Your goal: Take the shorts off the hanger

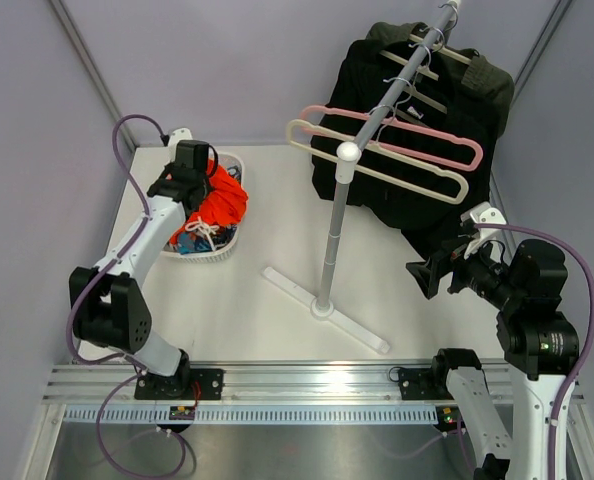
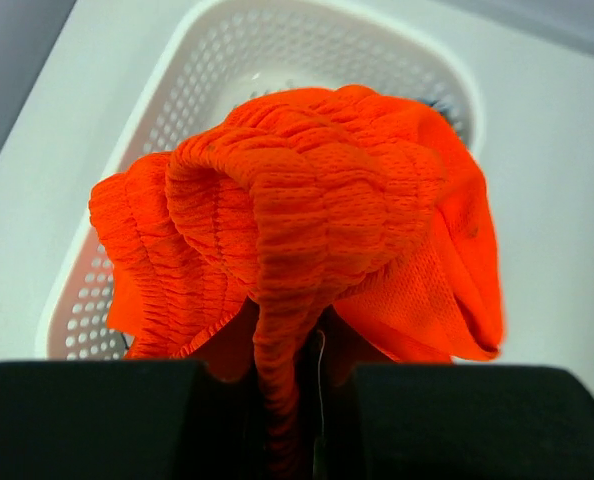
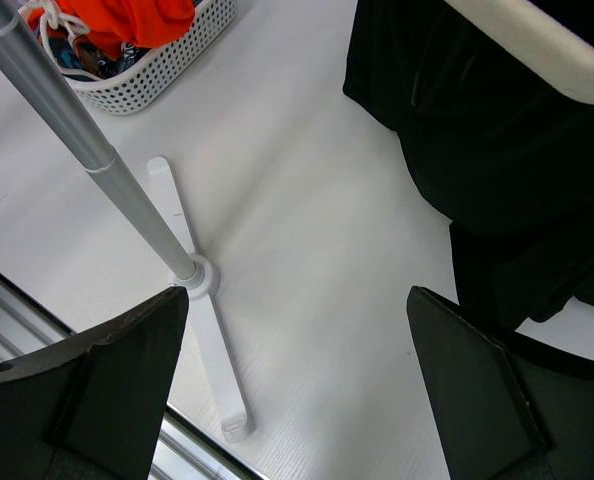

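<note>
Bright orange ribbed mesh fabric shorts (image 2: 317, 220) are bunching across the centre of the frame. The black left gripper (image 2: 282, 420), at bottom centre, is pinching one hanging fold. A white perforated plastic basket (image 2: 157, 150) is sitting behind them, reaching the upper left.

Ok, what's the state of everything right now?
Orange shorts: off hanger, bunched over basket, gripped.
Patterned shorts: in basket.
Left claw: shut on orange shorts.
Right claw: open, empty.
Pink hanger: on rail, bare.
Cream hanger: on rail, bare.
Black garment: hanging on rail.

Bright orange shorts (image 2: 317, 200), white perforated basket (image 2: 177, 100), black garments (image 1: 372, 75), pink hanger (image 1: 327, 109)
</note>
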